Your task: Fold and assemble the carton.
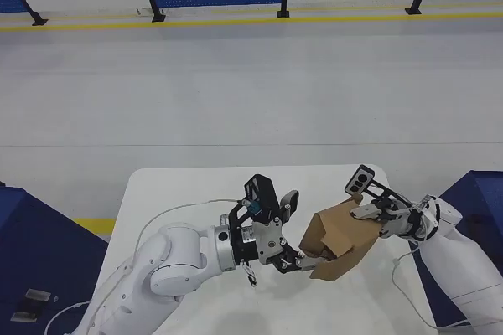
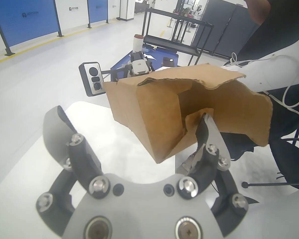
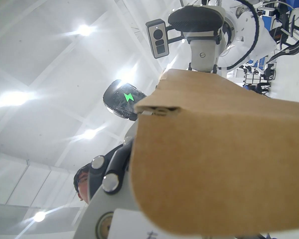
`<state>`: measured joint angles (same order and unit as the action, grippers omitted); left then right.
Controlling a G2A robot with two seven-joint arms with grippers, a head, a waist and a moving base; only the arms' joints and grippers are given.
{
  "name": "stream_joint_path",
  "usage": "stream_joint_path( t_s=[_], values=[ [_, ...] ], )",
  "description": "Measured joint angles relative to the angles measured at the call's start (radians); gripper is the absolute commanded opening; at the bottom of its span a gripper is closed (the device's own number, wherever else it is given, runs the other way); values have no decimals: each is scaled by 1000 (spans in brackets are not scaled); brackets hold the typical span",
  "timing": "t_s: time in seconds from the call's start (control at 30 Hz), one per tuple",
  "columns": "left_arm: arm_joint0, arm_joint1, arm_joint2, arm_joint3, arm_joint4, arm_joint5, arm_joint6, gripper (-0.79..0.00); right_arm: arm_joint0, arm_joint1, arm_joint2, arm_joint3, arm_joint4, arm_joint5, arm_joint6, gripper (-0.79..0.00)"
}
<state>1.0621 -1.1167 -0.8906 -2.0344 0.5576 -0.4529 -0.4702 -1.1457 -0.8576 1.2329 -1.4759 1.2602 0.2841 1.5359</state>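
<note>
The brown corrugated carton [image 1: 342,237] is tilted and half-formed between both grippers, over the white table's [image 1: 176,201] right end. Its open mouth has ragged edges. The left gripper [image 1: 295,233] is spread wide, one fingertip [image 2: 207,119] against an inner flap. The right gripper [image 1: 370,212] is at the carton's far side, shut on its cardboard wall.

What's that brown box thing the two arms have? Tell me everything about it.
The carton is plain brown corrugated cardboard, half folded: a tilted open sleeve with ragged-edged flaps not yet closed, over the white table. The open left claw has one finger against a small inner flap. The right claw is at its far side.
</note>
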Motion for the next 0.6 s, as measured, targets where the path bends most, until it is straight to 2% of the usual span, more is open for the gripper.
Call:
stream_joint_path(
  t_s=[0.17, 0.27, 0.4, 0.47, 0.6],
  values=[
    [43, 8, -56, -32, -82, -4, 2, 0, 6, 4, 35, 16, -4, -26, 0, -785],
    [84, 18, -124, -46, -144, 11, 20, 0, 7, 5, 63, 24, -22, -92, 0, -785],
    [152, 26, -230, -47, -281, 26, 94, 0, -3, 4, 108, 22, -100, -266, -29, -785],
    [190, 28, -263, -46, -413, 3, 121, 0, -18, 2, 132, 9, -147, -380, -62, -785],
    [209, 32, -271, -46, -584, 22, 31, 0, -55, -2, 170, -34, -224, -576, -128, -785]
  ],
)
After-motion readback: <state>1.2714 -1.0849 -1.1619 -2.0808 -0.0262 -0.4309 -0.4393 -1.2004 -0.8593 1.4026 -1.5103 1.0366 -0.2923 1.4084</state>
